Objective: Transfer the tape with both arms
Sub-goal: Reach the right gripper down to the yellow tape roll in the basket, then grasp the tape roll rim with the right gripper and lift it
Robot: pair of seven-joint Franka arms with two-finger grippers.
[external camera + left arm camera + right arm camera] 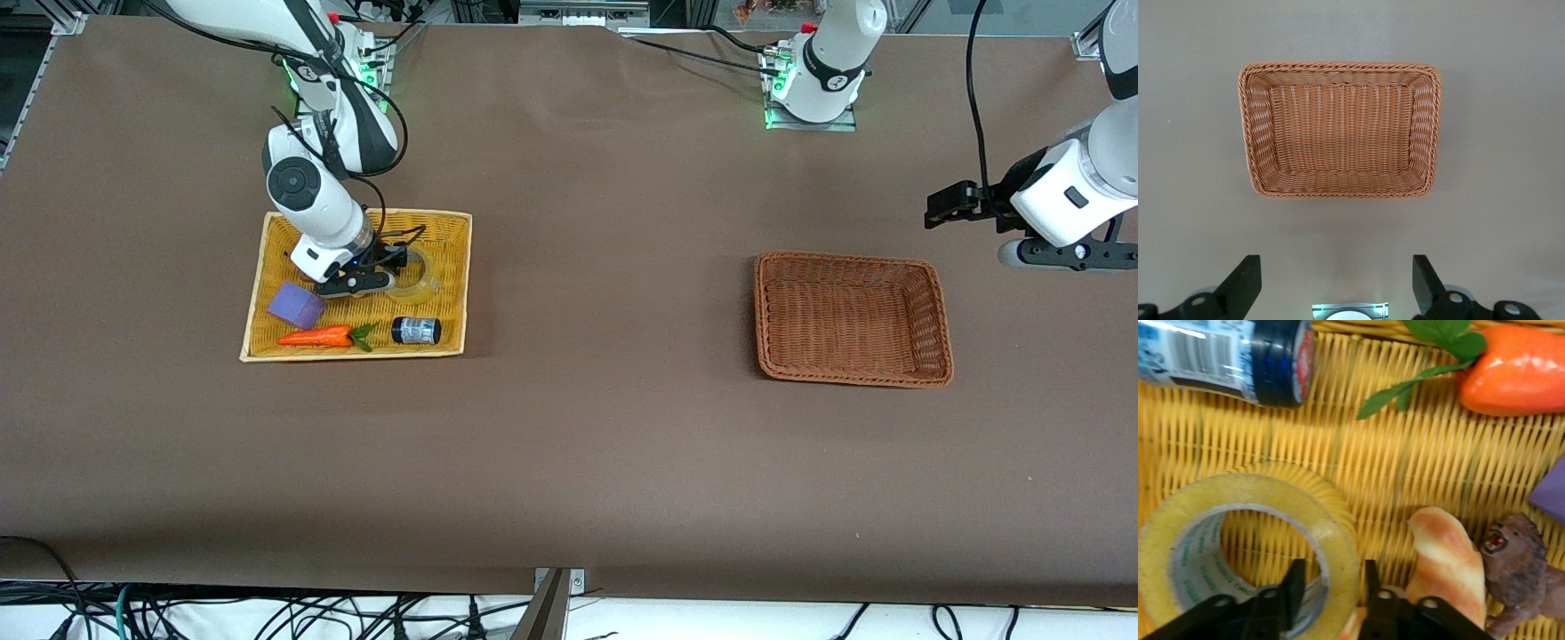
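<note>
The tape (421, 277) (1238, 490), a yellowish ring with a grey-white core, lies flat in the yellow woven tray (462, 293) (1425, 453) at the right arm's end of the table. My right gripper (396, 267) (1333, 570) is down in the tray. One finger (1296, 577) stands inside the ring and the other against its outer wall, so the jaws are closing on the wall. My left gripper (942, 206) (1337, 267) waits open and empty in the air, over the table beside the brown basket (845, 260) (1338, 67).
The tray also holds a black labelled jar (416, 331) (1238, 360), a toy carrot (320, 337) (1518, 373) and a purple block (297, 305). A bread piece (1445, 560) and a small lion figure (1518, 567) lie close to the tape. The brown basket has nothing in it.
</note>
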